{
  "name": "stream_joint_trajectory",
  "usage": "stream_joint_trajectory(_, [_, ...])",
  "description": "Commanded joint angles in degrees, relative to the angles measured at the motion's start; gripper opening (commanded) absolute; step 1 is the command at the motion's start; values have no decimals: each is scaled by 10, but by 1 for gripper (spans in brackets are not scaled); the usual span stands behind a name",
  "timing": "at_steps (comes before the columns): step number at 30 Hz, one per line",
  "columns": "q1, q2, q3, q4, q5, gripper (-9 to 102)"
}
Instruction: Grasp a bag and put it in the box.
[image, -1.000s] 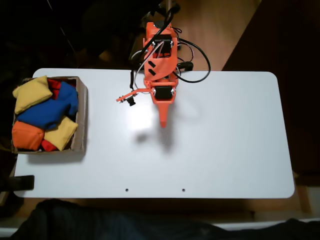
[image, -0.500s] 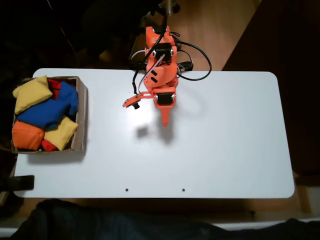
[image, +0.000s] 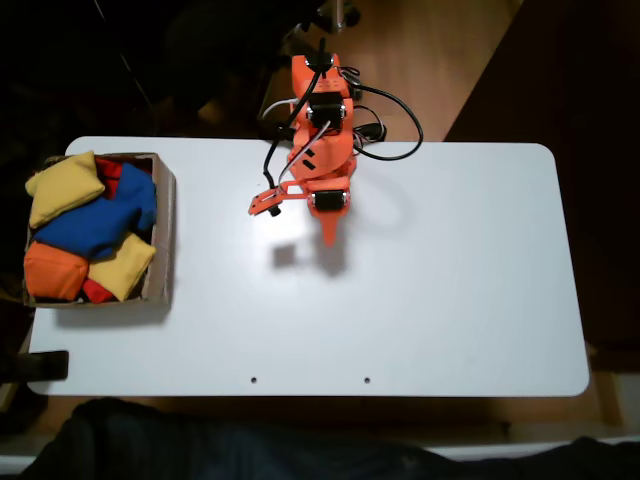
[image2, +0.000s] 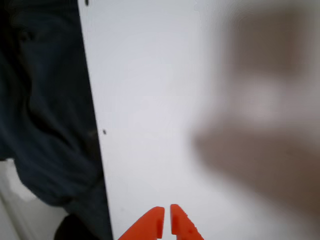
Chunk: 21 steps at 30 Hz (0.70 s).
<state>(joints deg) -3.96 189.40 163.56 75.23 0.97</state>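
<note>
Wrist view: gripper (image2: 167, 220) tips at the bottom edge, orange, pressed nearly together with just a thin slit between them, nothing pinched. Below them is bare white table (image2: 150, 100), with its edge running top to bottom on the left and dark cloth (image2: 45, 125) beyond that edge. Blurred brownish shadow on the right side of the tabletop.

Fixed view, from the near edge of the table (image: 450, 300): dark cloth (image: 200, 445) along the bottom of the frame, then open white surface. Orange arm (image: 320, 130) sits at the far edge, centre, with black cables looping around it. Gripper (image: 328, 232) points toward the near edge, above the table, its shadow just beside it.

Box (image: 165, 230) is at the left end of the table, well apart from the arm. The bag (image: 66, 186) lies in its far corner, overlapping the rim. Also inside: blue bag (image: 105, 222), orange bag (image: 52, 272), another yellow bag (image: 122, 265), bits of red.
</note>
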Motion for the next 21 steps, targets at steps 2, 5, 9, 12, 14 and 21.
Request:
stream_joint_trajectory(2, [-1,-4,2,12,-1,0])
stream_joint_trajectory(5, [2,-4,10,21,-5,0])
stream_joint_trajectory(9, [8,-4,25,25,-17,0])
stream_joint_trajectory(12, [16,-4,42,24,-28,0])
stream_joint_trajectory(14, [21,-4,42,23,-24,0])
stream_joint_trajectory(21, [33,-4,42,23,-19,0])
